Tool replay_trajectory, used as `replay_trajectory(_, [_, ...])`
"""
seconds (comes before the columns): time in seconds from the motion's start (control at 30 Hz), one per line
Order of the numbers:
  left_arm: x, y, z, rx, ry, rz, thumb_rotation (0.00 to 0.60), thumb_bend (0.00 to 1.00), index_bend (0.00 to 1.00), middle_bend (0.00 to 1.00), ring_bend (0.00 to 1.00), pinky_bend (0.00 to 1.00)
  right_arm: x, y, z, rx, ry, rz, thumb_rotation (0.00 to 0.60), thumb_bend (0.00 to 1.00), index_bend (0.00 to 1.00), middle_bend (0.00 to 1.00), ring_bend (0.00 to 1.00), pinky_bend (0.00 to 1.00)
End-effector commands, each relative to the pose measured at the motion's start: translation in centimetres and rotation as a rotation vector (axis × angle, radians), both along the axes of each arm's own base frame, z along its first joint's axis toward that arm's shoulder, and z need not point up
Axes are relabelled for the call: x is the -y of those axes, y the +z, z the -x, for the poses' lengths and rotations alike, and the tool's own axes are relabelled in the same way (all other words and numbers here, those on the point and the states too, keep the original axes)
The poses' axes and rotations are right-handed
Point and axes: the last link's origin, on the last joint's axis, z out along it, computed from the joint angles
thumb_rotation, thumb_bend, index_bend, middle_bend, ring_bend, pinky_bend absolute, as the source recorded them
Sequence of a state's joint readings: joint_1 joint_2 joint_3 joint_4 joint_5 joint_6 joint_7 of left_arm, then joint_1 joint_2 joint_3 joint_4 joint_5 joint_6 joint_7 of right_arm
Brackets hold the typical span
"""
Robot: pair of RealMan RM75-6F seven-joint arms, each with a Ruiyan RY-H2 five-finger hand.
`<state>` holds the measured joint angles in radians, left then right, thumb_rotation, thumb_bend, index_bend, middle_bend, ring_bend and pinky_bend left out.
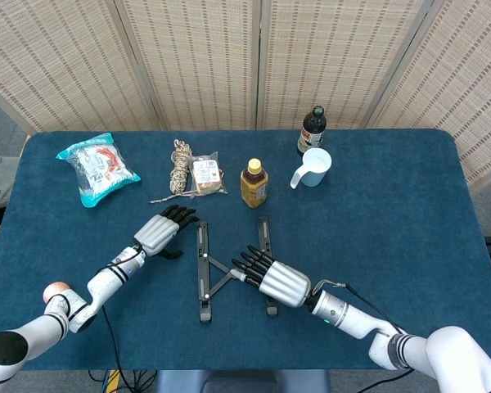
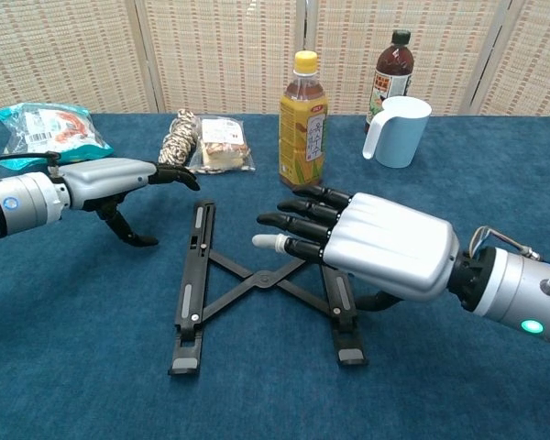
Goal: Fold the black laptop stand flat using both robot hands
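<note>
The black laptop stand [image 1: 206, 274] [image 2: 202, 275] lies on the blue table with its two rails spread apart and its crossed links open between them. My left hand [image 1: 162, 232] [image 2: 110, 181] hovers just left of the far end of the left rail, fingers stretched out and thumb hanging down, holding nothing. My right hand [image 1: 272, 279] [image 2: 367, 240] floats palm down over the right rail, hiding part of it, with fingers extended towards the cross joint. I cannot tell whether it touches the rail.
Behind the stand a yellow drink bottle [image 1: 254, 183] [image 2: 303, 120] stands. A rope coil [image 1: 179, 166] and a snack packet [image 1: 206, 173] lie at back left, a blue-green bag [image 1: 96, 168] further left. A white mug [image 1: 313, 166] and dark bottle [image 1: 312, 130] stand back right.
</note>
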<state>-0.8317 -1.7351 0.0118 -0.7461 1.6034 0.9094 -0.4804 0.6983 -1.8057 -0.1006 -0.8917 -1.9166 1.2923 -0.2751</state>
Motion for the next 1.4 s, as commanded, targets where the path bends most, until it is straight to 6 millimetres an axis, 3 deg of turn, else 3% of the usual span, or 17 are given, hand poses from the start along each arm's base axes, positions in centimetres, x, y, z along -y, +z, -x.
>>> replay_trajectory(0.03, [-0.1, -0.2, -0.2, 0.009, 0.000, 0.006, 0.600, 0.22, 0.11, 0.03, 0.00, 0.00, 0.0, -0.1, -0.1, 0.003, -0.001, 0.000, 0.600, 0.00, 0.00, 0.00, 0.00, 0.00])
replay_trajectory(0.8, [0.0, -1.9, -1.5, 0.037, -0.014, 0.040, 0.600, 0.22, 0.11, 0.03, 0.00, 0.00, 0.0, -0.5, -0.4, 0.012, 0.010, 0.009, 0.600, 0.00, 0.00, 0.00, 0.00, 0.00])
replay_trajectory(1.4, [0.1, -2.4, -2.3, 0.058, -0.020, 0.053, 0.600, 0.22, 0.11, 0.03, 0.00, 0.00, 0.4, -1.6, -1.8, 0.053, 0.027, 0.019, 0.600, 0.00, 0.00, 0.00, 0.00, 0.00])
